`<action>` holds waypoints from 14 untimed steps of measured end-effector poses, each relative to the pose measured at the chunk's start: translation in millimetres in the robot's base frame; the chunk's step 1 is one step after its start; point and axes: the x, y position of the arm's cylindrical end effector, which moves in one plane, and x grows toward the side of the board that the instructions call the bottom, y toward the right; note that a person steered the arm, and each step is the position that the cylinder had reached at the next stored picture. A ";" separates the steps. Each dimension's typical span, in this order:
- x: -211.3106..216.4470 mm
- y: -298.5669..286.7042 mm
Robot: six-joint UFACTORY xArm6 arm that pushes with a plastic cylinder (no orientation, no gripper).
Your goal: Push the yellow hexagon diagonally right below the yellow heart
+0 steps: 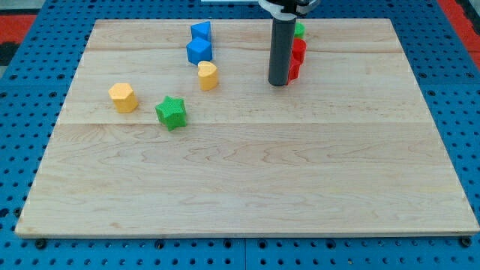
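Yellow hexagon [123,97] sits on the wooden table [247,187] toward the view's left, well apart from the rod. Just beside it, to the view's right and slightly lower, is a green star [172,112]. The yellow heart [208,75] stands further to the view's right and higher up, apart from both.

Above the heart, two blue blocks are stacked up the view: a blue cube-like block [199,51] nearest the heart, and another blue block [201,31] just behind it, close to the table's far edge; its shape is hard to make out.

The arm carries no end effector that opens or shuts, only a dark rod. My tip [278,82] rests on the table near the view's top centre, right against a column of red blocks [297,58] on its right side. A green block [299,30] peeks out above the red ones, partly hidden by the rod. My tip is well away from the yellow hexagon and yellow heart.
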 end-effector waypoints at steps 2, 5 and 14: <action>11.5 -59.4; 11.6 -115.9; 25.1 -235.7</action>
